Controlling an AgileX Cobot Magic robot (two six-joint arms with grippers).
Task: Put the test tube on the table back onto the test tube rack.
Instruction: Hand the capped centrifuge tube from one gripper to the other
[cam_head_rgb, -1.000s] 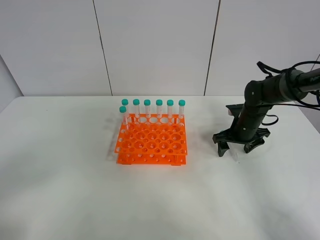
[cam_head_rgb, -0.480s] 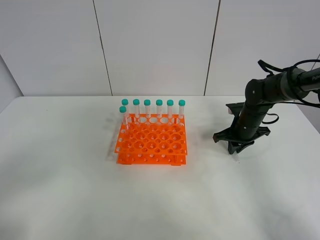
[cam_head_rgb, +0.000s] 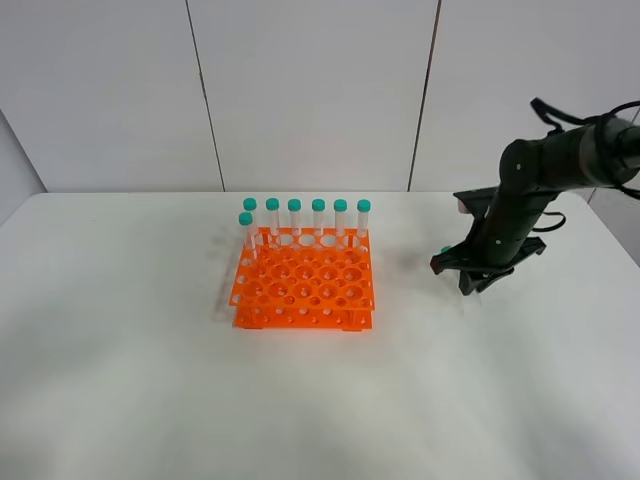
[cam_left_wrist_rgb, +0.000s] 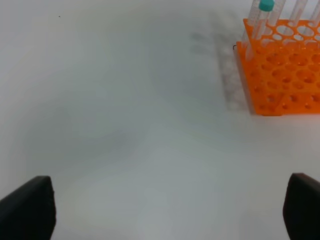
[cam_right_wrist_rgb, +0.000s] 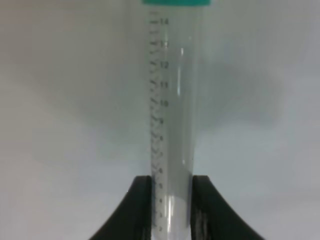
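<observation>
- Gripping the test tube near its pointed end, the right gripper is clenched on it, over the table and well to the right of the rack.
- The left gripper is spread wide with nothing in it.
- The pickup looks done; the carry comes next.
- That carry calls for standing the tube cap-up and lining its tip over a free hole.

A clear, graduated test tube with a teal cap is sitting clamped near its tip in the right gripper, over the white table; well apart, the orange test tube rack is standing flat, holding seven teal-capped tubes upright at its far side.
</observation>
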